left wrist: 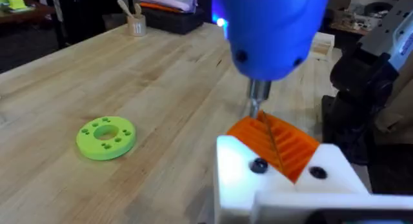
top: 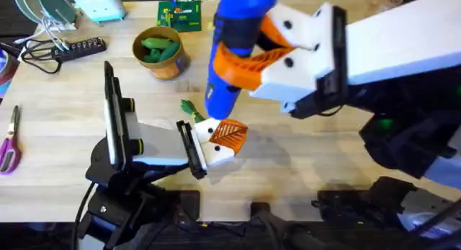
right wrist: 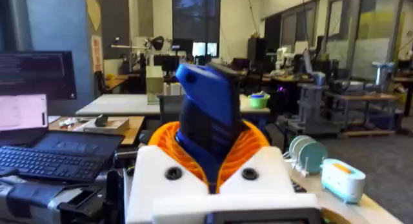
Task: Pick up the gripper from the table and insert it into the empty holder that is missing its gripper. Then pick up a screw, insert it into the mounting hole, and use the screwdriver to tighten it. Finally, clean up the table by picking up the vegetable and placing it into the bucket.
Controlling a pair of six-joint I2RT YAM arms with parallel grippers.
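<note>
My right gripper is shut on the blue screwdriver, which stands nearly upright; its orange pads clamp the handle. The metal tip comes down onto the orange ribbed gripper, which sits in the white holder at the end of my left arm. From above, that orange gripper lies at my left gripper, low over the table. The small dark green vegetable lies just left of the screwdriver's tip. The tan bucket stands behind it.
Bright green pieces lie in the bucket. A green round disc rests on the wood. Scissors lie at the left edge, a power strip and cables at the back left, and a green circuit board behind the bucket.
</note>
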